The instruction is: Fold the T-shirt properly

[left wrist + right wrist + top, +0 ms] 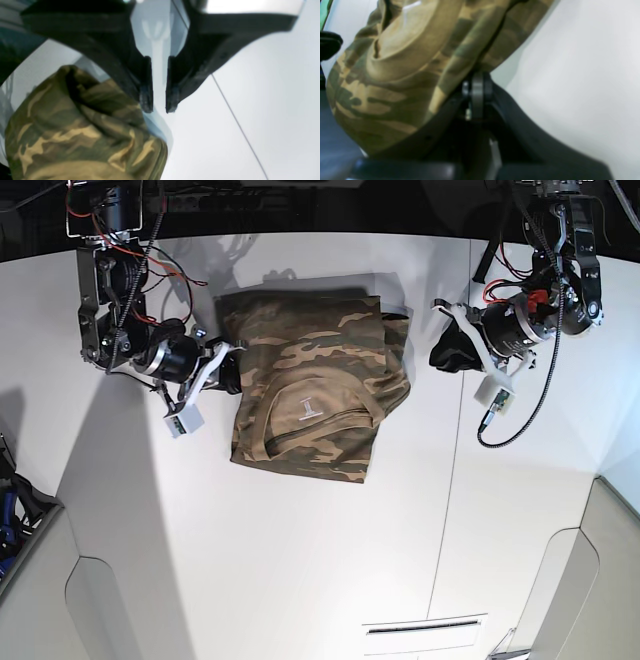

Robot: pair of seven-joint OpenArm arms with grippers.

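Left wrist view: the left gripper is seen from behind, its two dark fingers set a little apart with only pale table showing in the gap; nothing is held between them. The T-shirt, in olive, brown and tan camouflage, is bunched at the lower left of the picture, just beside the nearer finger. Whether cloth and finger touch cannot be told. A thin dark seam is seen running across the white surface.

Right wrist view: the right gripper is seen with its jaws brought together, and a fold of the T-shirt lies behind their tips, the cloth spreading up and to the left from that point. The picture is blurred.

Base view: the T-shirt is laid partly folded into a rough rectangle on the white table, nearer the far edge than the near one and about midway between the two arms. Its long axis runs from the far edge toward the near edge, slightly tilted. The round collar with its pale neck label is turned toward the near edge. The right gripper is placed at the shirt's edge on the picture's left. The left gripper is held apart from the shirt, on the picture's right.
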